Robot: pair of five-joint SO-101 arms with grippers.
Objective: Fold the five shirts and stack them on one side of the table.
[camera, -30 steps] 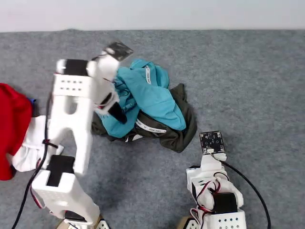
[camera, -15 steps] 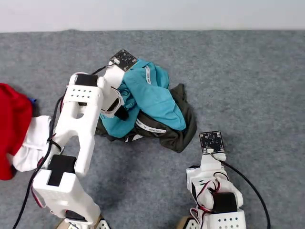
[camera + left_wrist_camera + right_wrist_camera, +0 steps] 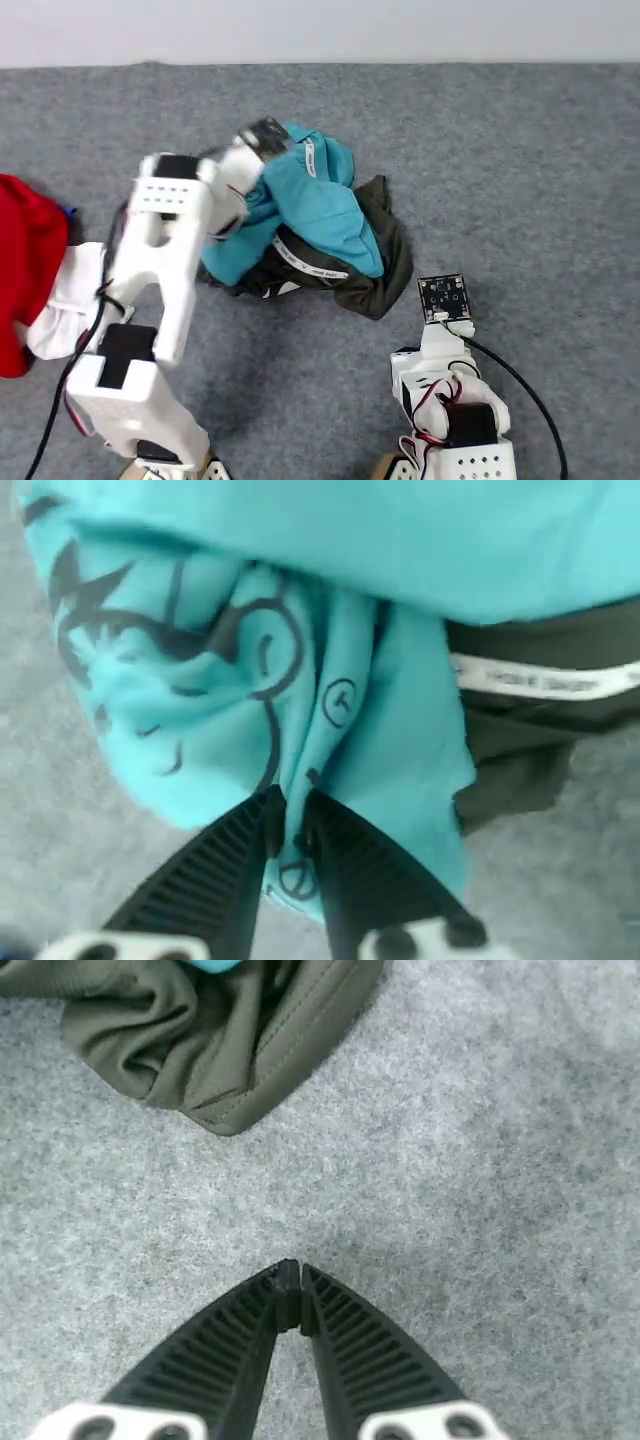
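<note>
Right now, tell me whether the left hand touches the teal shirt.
Touching. The left wrist view shows the left hand pinching a fold of the teal shirt.

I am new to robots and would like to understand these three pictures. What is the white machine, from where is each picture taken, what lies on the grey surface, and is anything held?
The machine is two small white robot arms, the left arm and the right arm, side by side at a grey table. One picture looks down from a fixed camera above. The other two come from cameras on the arms' wrists, and the black fingers in them belong to each arm's gripper.

In the middle, a crumpled teal shirt lies on a dark green shirt. On the left arm's side are a red garment and a white cloth.

The left gripper is shut on a fold of the teal shirt. The right gripper is shut, holds nothing, and hangs over bare table near the dark green shirt.
</note>
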